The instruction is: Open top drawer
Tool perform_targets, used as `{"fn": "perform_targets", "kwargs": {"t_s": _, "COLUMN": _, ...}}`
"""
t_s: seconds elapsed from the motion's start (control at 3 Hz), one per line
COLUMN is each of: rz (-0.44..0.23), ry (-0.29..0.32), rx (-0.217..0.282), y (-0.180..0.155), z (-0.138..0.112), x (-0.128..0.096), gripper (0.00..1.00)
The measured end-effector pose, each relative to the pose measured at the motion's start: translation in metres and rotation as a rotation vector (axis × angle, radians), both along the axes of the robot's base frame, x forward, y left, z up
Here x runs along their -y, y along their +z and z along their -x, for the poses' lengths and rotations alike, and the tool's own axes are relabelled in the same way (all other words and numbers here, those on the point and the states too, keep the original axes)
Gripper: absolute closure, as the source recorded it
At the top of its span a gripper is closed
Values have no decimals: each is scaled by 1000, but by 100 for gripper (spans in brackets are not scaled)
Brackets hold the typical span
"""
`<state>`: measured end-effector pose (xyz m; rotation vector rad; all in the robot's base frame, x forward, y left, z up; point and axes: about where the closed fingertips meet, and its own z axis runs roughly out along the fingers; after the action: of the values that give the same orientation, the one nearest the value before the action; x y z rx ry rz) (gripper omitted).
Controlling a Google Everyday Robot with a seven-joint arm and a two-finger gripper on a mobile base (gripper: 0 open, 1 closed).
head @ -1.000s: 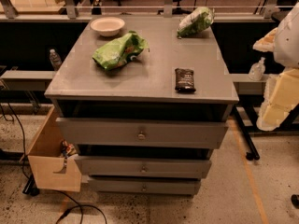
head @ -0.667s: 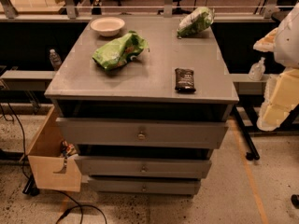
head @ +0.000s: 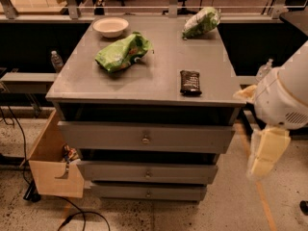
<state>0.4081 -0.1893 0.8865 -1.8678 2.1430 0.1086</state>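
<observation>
The top drawer [head: 144,137] is the widest grey front under the tabletop, with a small round metal knob [head: 145,139] at its centre. A dark gap shows between its upper edge and the tabletop. My arm's white rounded housing [head: 284,95] is at the right edge of the camera view. My gripper [head: 263,153] hangs below it as a pale cream piece, right of the cabinet at about the drawers' height. It is apart from the drawer and the knob.
Two narrower grey drawers [head: 147,173] sit below. On the grey tabletop [head: 159,76] lie a white bowl [head: 110,27], two green bags [head: 122,52] [head: 201,22] and a dark snack bar [head: 190,82]. A tan cardboard box [head: 53,162] stands at the cabinet's left.
My arm has come down and leftward at the right of the cabinet, closer to the drawers. The drawers and the things on top have not moved.
</observation>
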Motion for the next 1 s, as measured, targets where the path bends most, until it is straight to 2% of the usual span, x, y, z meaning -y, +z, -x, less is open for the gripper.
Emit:
{"fn": "perform_targets", "kwargs": {"t_s": 0.33, "rz": -55, "ry": 70, "rx": -59, "y": -62, "z": 12, "x": -24, "gripper": 0}}
{"fn": "perform_targets", "kwargs": {"t_s": 0.67, "rz": -57, "ry": 72, "rx": -57, "y": -62, "z": 11, "x": -25, "gripper": 0}}
{"fn": "perform_targets", "kwargs": {"t_s": 1.0, "rz": -70, "ry": 97, "rx": -58, "y": -90, "z": -10, "x": -38, "gripper": 0}}
